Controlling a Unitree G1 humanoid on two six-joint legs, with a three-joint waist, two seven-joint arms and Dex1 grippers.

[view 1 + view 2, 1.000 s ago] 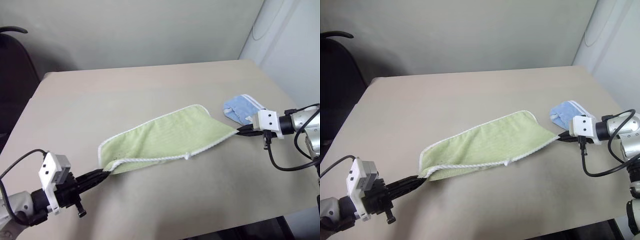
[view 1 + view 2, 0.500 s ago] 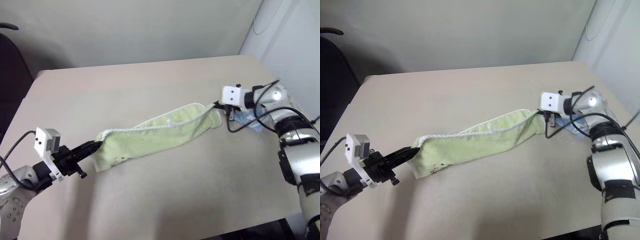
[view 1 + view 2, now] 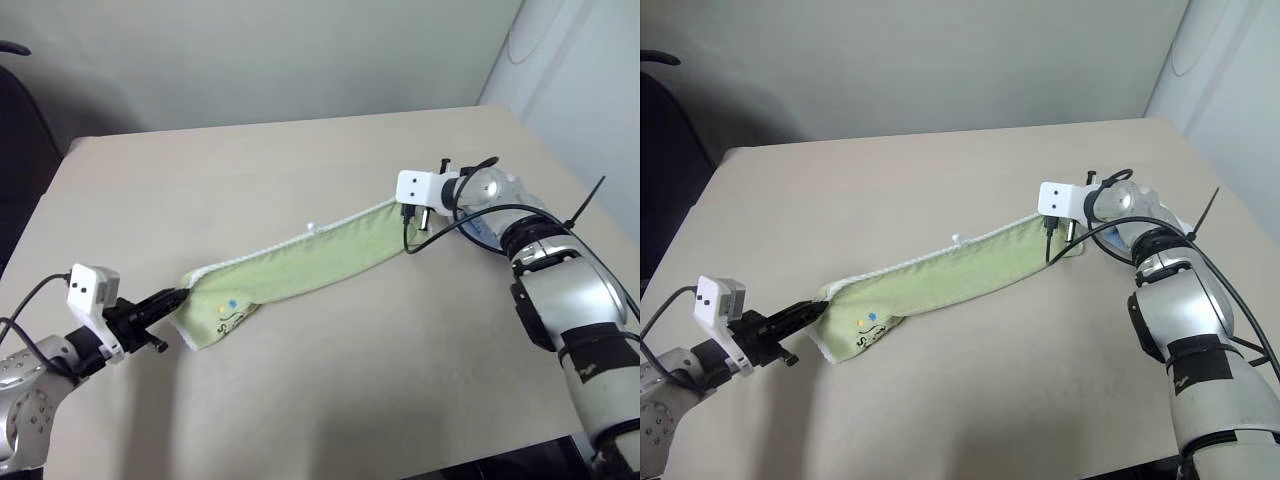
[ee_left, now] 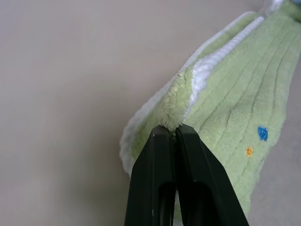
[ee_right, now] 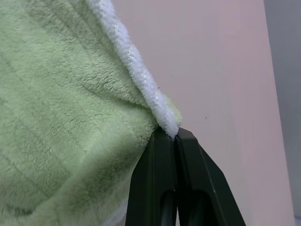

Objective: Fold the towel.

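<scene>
Left tool (image 4: 175, 129) pinches the near corner of the towel (image 3: 300, 268), right tool (image 5: 176, 133) pinches its far corner; towel is stretched as a long narrow strip between them, over the desk (image 3: 300, 170) middle

Head stereo overhead, wrist views close-up

The towel (image 3: 300, 270) is light lime-green terry cloth with white stitched edging, folded lengthwise into a long narrow band. It stretches slantwise across the middle of the table (image 3: 250, 170), one end nearer the front left corner, the other toward the right edge. A small printed mark with coloured dots shows near its front-left end.
</scene>
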